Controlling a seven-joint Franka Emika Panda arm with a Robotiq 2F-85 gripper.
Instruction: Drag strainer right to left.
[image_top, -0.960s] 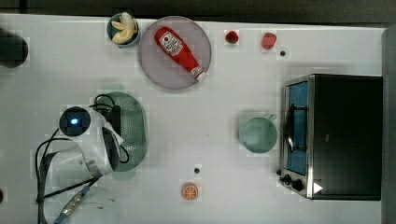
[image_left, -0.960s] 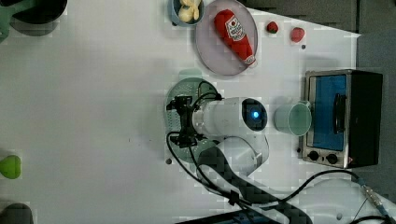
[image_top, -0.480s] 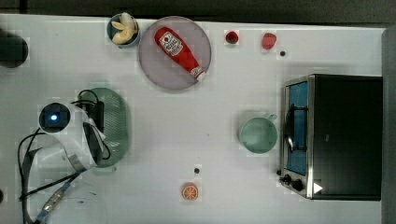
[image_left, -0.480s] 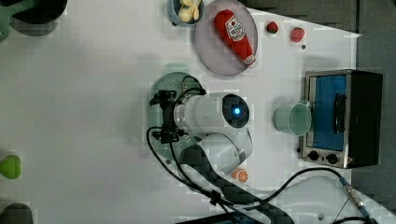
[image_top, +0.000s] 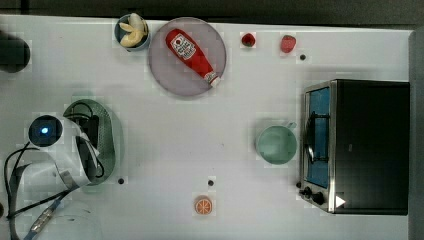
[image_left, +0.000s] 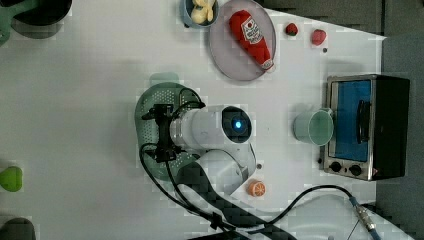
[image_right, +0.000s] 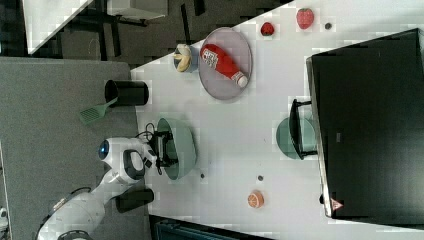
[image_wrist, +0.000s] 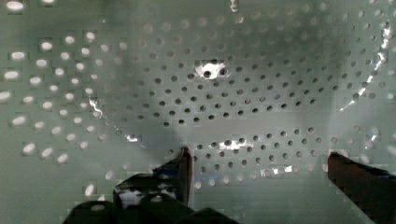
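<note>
The strainer (image_wrist: 224, 93) is looking like pale mint plastic, smooth and slightly glossy, catching small white glints among its many punched holes. The gripper (image_wrist: 257, 168) fingers (image_wrist: 180, 170) are showing dark, matt surfaces at the lower edge of the frame. In the top view, the table (image_top: 200, 135) is appearing as a smooth white matt surface. The plate (image_top: 165, 75) in the upper middle is looking matt grey-lilac, and the ketchup bottle (image_top: 192, 55) on it is showing glossy red plastic. The toaster oven (image_top: 360, 145) at the right is showing brushed metal trim, a dark matt casing and a bluish glass door. The cup (image_top: 276, 145) beside it is looking like smooth mint plastic.
</note>
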